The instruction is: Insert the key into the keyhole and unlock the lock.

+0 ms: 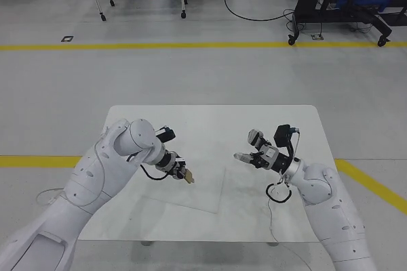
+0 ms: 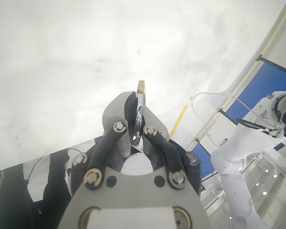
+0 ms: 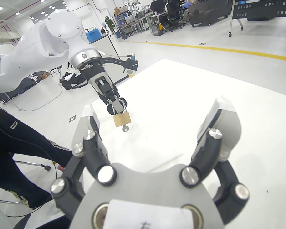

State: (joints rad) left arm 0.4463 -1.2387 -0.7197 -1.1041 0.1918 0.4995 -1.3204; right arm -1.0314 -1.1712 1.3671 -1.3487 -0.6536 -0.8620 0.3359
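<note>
Left gripper [image 3: 116,107]: closed on lock [image 3: 122,119] shackle, above surface [image 1: 210,122]; key [image 3: 125,128] protrudes beneath lock. Right gripper [image 3: 157,113]: wide open, empty.

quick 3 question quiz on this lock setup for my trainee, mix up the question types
1. True or false: the right gripper holds the key.
2. The left gripper grips the padlock by its: A) shackle B) brass body C) key.
3. Fill in: the key's head sticks out under the padlock, its blade in the ____.
Key: 1 false, its fingers are open and empty; 2 A; 3 keyhole.
</note>
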